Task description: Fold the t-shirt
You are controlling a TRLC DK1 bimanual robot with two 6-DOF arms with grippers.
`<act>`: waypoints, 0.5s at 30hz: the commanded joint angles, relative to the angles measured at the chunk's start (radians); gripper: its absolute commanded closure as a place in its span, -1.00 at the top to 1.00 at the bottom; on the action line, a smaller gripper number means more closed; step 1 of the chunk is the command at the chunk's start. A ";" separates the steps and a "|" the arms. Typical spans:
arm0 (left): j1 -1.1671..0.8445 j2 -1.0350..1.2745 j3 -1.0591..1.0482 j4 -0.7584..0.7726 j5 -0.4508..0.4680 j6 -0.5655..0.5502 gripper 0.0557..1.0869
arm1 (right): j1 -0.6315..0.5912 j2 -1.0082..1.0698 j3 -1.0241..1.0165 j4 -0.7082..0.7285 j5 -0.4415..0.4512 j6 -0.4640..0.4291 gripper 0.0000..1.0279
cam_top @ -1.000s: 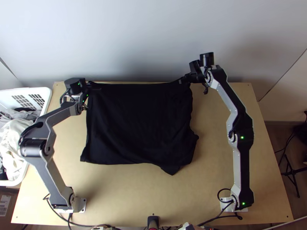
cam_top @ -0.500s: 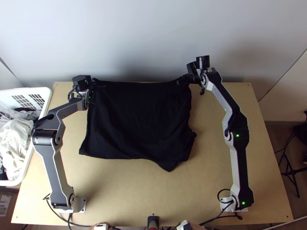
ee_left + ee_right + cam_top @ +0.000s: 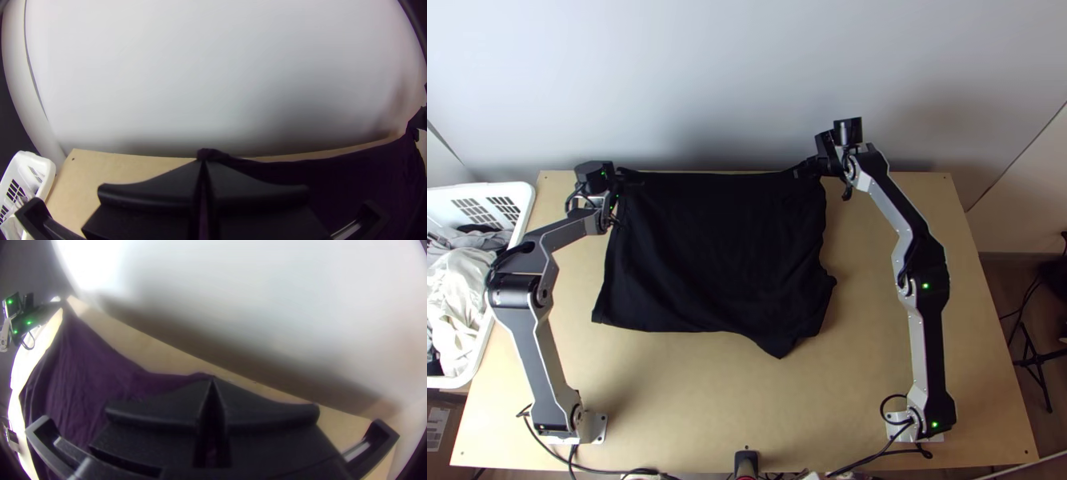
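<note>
Light wooden table: black fabric t-shirt lies newly drawn back, likely pre-fold straightening, far edge pinched in closed black left claw and right claw.

From my station, I see the black t-shirt's near edge now lying farther up the desk, closer to the wall. My left hand has shifted slightly inward, then edged back outward; my right hand has also moved slightly inward.

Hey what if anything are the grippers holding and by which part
The black t-shirt: the left gripper and the right gripper each pinch one end of its far edge.
</note>
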 commanded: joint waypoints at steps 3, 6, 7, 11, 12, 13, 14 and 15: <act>0.011 -0.109 -0.137 0.001 0.002 -0.003 -0.93 | 0.032 -0.144 -0.229 0.071 0.000 0.012 -0.95; 0.013 -0.160 -0.186 0.001 0.002 -0.017 -0.93 | 0.043 -0.192 -0.289 0.099 0.000 0.022 -0.95; 0.013 -0.183 -0.207 0.001 0.002 -0.021 -0.93 | 0.046 -0.212 -0.312 0.111 0.000 0.028 -0.95; 0.008 -0.253 -0.284 0.005 0.002 -0.030 -0.93 | 0.050 -0.275 -0.399 0.139 0.000 0.028 -0.95; 0.008 -0.266 -0.298 0.005 0.002 -0.029 -0.93 | 0.050 -0.287 -0.421 0.145 0.000 0.028 -0.95; 0.008 -0.278 -0.312 0.005 0.002 -0.029 -0.93 | 0.050 -0.302 -0.447 0.157 0.000 0.028 -0.95; 0.008 -0.281 -0.316 0.005 0.002 -0.029 -0.93 | 0.050 -0.310 -0.459 0.160 0.000 0.028 -0.95; 0.008 -0.289 -0.325 0.005 0.002 -0.030 -0.93 | 0.050 -0.321 -0.477 0.166 0.000 0.030 -0.95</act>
